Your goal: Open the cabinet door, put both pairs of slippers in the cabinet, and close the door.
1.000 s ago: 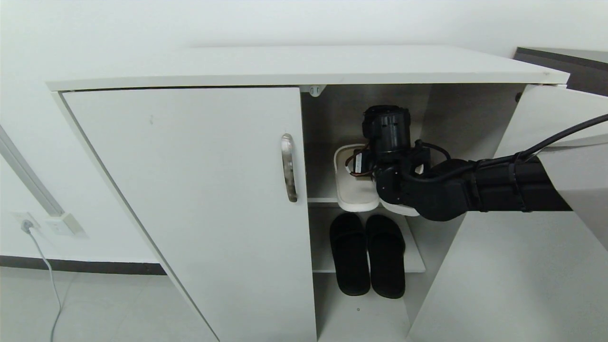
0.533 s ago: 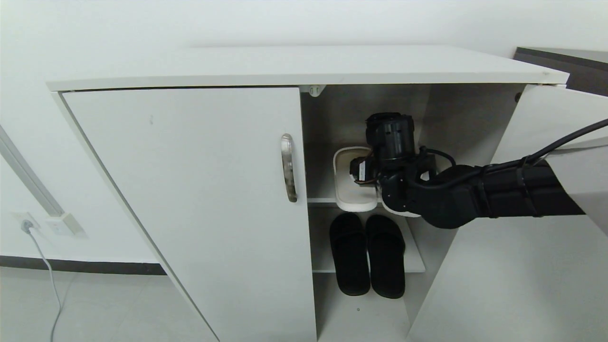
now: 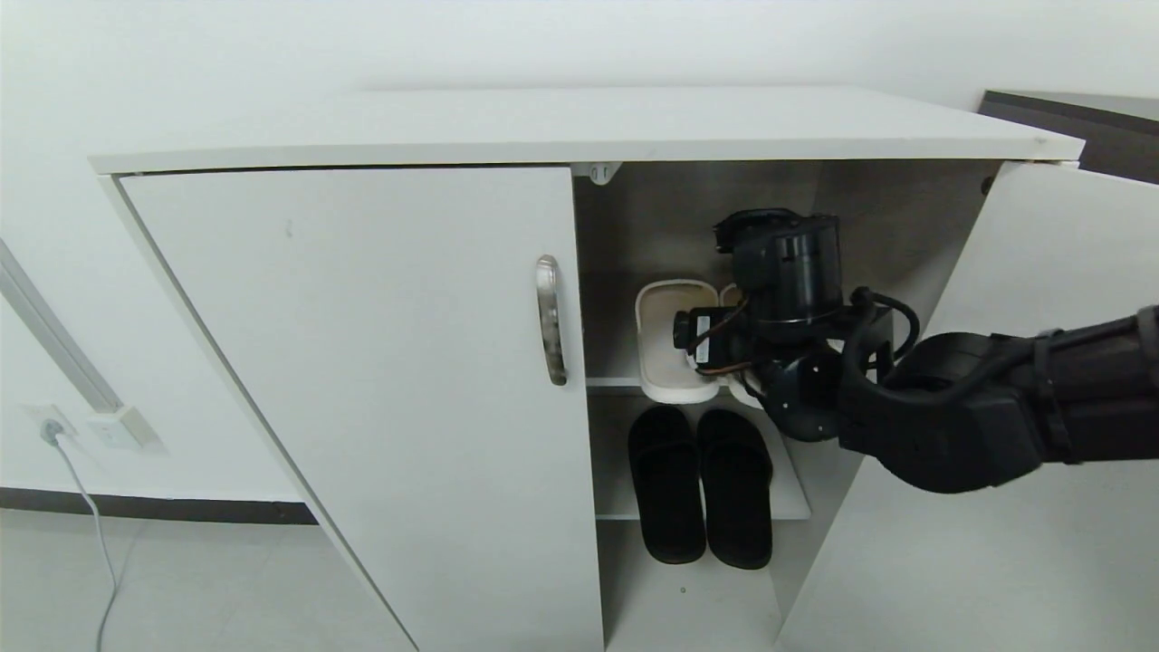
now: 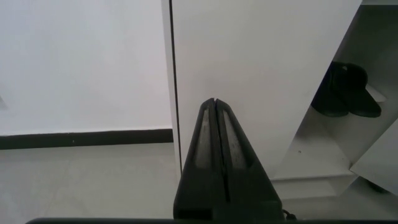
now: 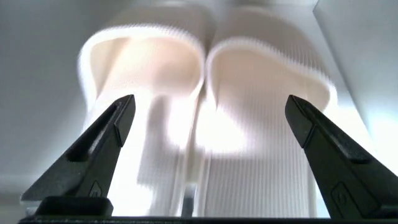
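Risk first, imo: white slippers (image 3: 672, 353) sat on upper shelf of cabinet (image 3: 579, 127), heels at front edge, right wrist close over them. Any snag while backing out could've dragged pair off shelf. Black slippers (image 3: 702, 484) on lower shelf overhung its front edge, so right door (image 3: 1041, 272) might've jammed on heels when shut. Right gripper (image 5: 209, 102) spread wide, held nothing. White pair lay just beyond fingertips (image 5: 109, 134), framed between them, no contact visible. Left gripper (image 4: 214, 106) outside cabinet by closed left door (image 3: 362, 362), fingers pressed together, empty.
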